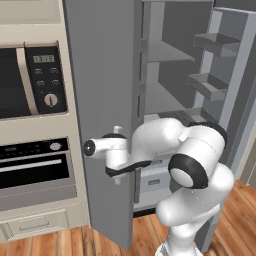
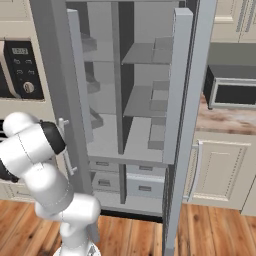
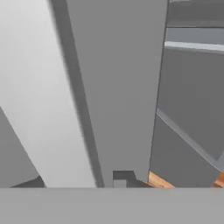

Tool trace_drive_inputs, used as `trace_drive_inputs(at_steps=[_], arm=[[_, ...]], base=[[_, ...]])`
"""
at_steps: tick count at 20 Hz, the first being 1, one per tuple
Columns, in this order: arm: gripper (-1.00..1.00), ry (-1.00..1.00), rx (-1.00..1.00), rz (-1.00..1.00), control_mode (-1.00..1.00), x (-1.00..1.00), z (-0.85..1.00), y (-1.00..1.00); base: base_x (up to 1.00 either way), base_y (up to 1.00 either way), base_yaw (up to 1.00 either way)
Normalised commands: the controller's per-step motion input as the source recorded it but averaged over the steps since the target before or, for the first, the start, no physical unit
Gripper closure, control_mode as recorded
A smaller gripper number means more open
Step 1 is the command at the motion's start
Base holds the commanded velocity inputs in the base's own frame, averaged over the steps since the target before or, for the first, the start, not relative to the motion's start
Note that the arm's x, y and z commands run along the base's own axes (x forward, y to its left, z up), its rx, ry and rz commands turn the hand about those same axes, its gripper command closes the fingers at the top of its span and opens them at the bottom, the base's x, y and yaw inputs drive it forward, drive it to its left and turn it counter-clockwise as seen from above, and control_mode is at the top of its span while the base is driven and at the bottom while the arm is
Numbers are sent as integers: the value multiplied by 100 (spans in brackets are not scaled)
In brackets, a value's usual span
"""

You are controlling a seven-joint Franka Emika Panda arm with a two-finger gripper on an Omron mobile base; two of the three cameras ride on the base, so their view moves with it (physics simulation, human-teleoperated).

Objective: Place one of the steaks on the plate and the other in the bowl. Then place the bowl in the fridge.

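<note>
Showing fridge point(image 2: 125, 75) shelves, R view, oven point(image 1: 35, 165) L

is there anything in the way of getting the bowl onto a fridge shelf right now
Nothing visible blocks the shelves: both doors of the fridge stand open, and the grey shelves look bare. The left door is swung wide, with the arm beside it. The bowl itself cannot be seen in these views.
</note>
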Motion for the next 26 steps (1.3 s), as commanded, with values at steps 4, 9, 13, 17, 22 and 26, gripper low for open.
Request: trace_drive_inputs(at_steps=[4,9,13,17,22,26], arm=[[-100,-21,0,0,-100,-1,0,28],[-100,-3,-1,0,-100,-1,1,1],[-100,-1,-3,-6,-100,-36,7,17],[-100,-3,-6,-4,-100,-63,27,11],[-100,0,-1,0,-100,-93,68,-24],[-100,6,7,0,-100,-91,98,-95]], base=[[0,0,0],[0,0,0],[0,0,0],[0,0,0],[0,0,0],[0,0,0]])
